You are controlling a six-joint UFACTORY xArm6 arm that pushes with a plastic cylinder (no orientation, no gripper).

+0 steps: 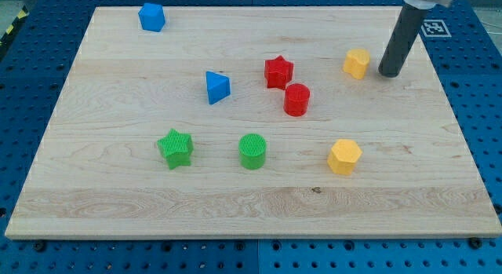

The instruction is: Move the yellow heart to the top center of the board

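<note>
1. Eight small coloured blocks sit on the pale wooden table (118, 203); we carry no jaws, only a rod.
2. Our tip (389, 73) rests just right of the small yellow heart-shaped block (356, 63), near it, apparently apart.
3. That yellow heart lies at the view's upper right, so we judge the leftward push toward top centre not yet done.
4. Its pointing direction and long axis are too small to tell.

The rod (401, 37) is cut off by the view's top edge, and the board's bottom-left corner is in view.
</note>
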